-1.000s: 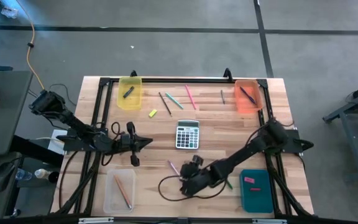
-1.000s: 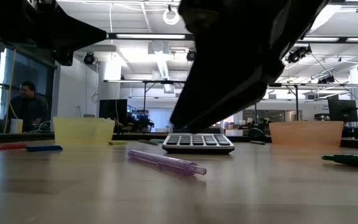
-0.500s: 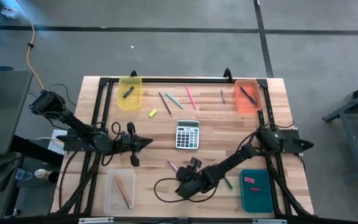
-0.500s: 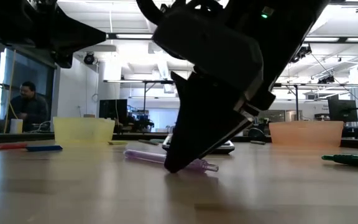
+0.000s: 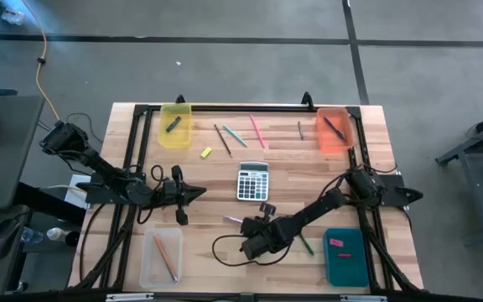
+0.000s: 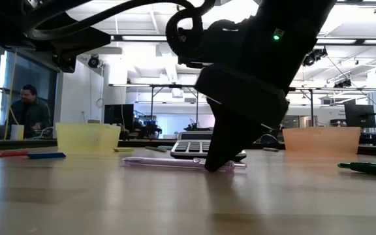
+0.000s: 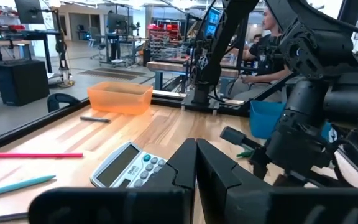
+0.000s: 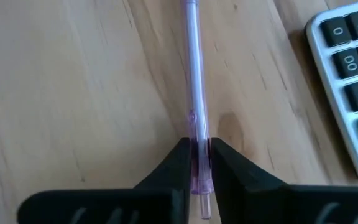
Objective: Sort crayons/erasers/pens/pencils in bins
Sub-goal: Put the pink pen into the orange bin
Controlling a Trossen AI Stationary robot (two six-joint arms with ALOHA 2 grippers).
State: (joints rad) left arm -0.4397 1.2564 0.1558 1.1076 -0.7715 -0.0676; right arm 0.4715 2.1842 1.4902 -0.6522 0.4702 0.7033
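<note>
A translucent purple pen (image 8: 193,93) lies on the wood between the calculator (image 5: 252,181) and the table's near edge, also in the low view (image 6: 168,162). My right gripper (image 8: 196,163) is down on it and shut on it. My left gripper (image 5: 199,191) hovers shut at the left, level and holding nothing. The yellow bin (image 5: 175,127) and orange bin (image 5: 334,132) stand at the far corners. The clear bin (image 5: 159,257) and teal bin (image 5: 345,257) stand near the front edge. Loose pencils (image 5: 235,136) lie beyond the calculator. My right gripper pinches the purple pen between its two fingers (image 8: 179,163), on the barrel (image 8: 196,146) close to one end (image 6: 239,165). The fingers slant steeply down from the near right and lie across the pen. The pen lies level along the table top.
A yellow eraser (image 5: 206,152) lies left of the calculator. A green pen (image 6: 367,168) lies just right of my right gripper. The clear bin holds pencils and the teal bin holds a pink eraser (image 5: 336,242). A person sits beyond the table (image 6: 28,108).
My right gripper has sunk to the table while tipping steeper, and has shut on the purple pen. The pen has turned about on the table from slanting to lying about level with the table's near edge.
</note>
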